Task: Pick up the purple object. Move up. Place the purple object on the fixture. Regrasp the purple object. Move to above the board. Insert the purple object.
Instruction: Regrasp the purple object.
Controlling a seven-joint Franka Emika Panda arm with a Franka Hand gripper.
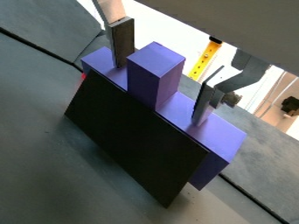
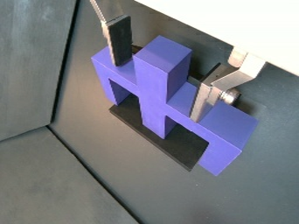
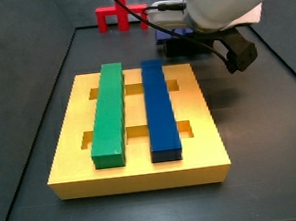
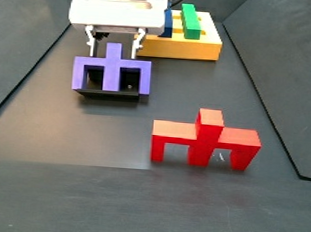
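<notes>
The purple object (image 4: pixel 111 74) stands upright on the fixture (image 4: pixel 106 94), its crossbar high and its three legs pointing down, with a single middle prong rising on top. In the wrist views the fixture shows as a dark wall and base hugging the lower part of the purple object (image 2: pixel 163 96), which stands upright in it (image 1: pixel 128 140). The claw (image 2: pixel 158 74) sits directly over the purple object, its two silver fingers (image 1: pixel 121 44) reaching down on either side of the middle prong, into the gaps beside it. The fingers stand slightly off the prong's faces, so the claw reads as released, spread wide rather than clamped. In a side view the claw (image 4: pixel 113 43) hangs just above the purple object, with the board (image 4: pixel 184 40) beyond it on the dark counter. The board (image 3: pixel 136 124) carries a green bar (image 3: pixel 107 112) and a blue bar (image 3: pixel 159 109) lying side by side. A red pronged piece (image 4: pixel 204 139) stands well apart from the fixture, on the side away from the board.
</notes>
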